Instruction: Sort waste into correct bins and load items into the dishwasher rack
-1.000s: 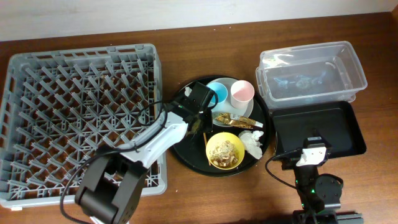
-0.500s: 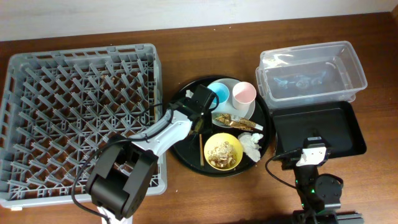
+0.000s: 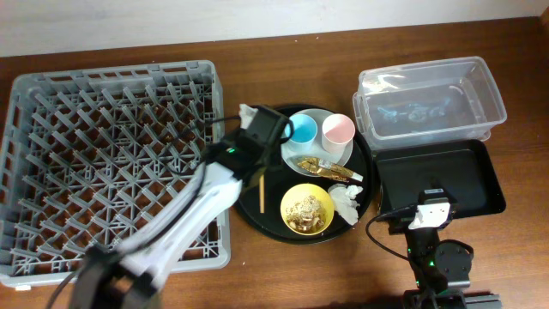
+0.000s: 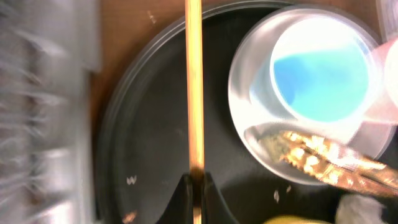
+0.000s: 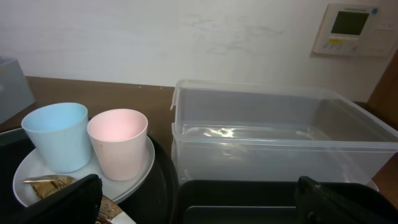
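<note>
Big grey dishwasher rack [image 3: 111,73] fills the left, none of the dishes in it yet. Centre stage, the round black tray [image 3: 256,219] bears the crockery. To its right sit the clear tub [image 3: 489,94] and, nearer the robot, the shallow black tray [image 3: 463,172]. The left arm is a blur overhead, and the left gripper [image 4: 196,186] is clamped on the chopstick [image 4: 194,93], pinching it near the middle. The stick hangs over the round tray's left side, between the rack and the plate [image 3: 292,153]. I judge it light, stiff and smooth, likely to swivel in so short a pinch; the hold near the middle helps steady it. The right gripper [image 5: 205,199] is spread wide and holds nothing, down by the black tray's near edge.

Now the count: one rack, one round tray, two bins, one plate. One yellow bowl [image 3: 286,206] holds the food scraps [image 3: 307,209]. Two cups stand on the plate, the blue cup [image 3: 302,129] and the pink cup [image 3: 336,129]. One napkin [image 3: 347,202] lies beside the bowl, and one wrapper [image 3: 326,167] lies across the plate's near rim. As for chopsticks, one thin line shows, and I cannot tell whether it is a single stick or a pair pressed together
</note>
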Controlling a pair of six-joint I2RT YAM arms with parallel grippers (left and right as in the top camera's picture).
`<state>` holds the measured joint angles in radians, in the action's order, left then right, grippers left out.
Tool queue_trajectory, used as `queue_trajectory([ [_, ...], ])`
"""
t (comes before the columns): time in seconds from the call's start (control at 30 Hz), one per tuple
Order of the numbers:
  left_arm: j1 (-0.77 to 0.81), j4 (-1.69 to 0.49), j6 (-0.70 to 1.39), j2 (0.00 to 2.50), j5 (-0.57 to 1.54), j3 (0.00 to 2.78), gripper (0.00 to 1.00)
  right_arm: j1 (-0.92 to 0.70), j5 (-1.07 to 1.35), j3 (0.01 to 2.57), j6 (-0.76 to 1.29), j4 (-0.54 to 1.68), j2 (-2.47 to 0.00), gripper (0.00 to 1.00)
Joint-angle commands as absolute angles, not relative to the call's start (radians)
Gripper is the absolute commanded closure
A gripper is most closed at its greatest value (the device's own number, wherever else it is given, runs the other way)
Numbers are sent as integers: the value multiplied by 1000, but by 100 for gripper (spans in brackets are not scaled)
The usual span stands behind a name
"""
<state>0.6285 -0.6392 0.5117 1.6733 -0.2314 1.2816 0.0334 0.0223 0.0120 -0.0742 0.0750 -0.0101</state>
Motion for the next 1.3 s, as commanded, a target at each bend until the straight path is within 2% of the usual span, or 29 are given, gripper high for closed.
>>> queue_trajectory([
  [0.0,572,-740,428,1521,-315,1286,99,38,14,6,-62,78,-4,1],
  [0.17,438,-901,310,1455,-281,1285,99,38,14,6,-62,79,-4,1],
  [0.27,387,-919,237,1460,-192,1272,99,38,14,6,-62,78,-4,1],
  [0.4,354,-911,237,1460,-190,1256,99,38,14,6,-62,78,-4,1],
  [1.0,350,-844,371,1473,-186,1226,97,38,14,6,-62,79,-4,1],
  [1.1,350,-814,374,1473,-166,1226,92,38,14,6,-62,79,-4,1],
  [1.27,350,-749,389,1478,-139,1226,97,38,14,6,-62,78,-4,1],
])
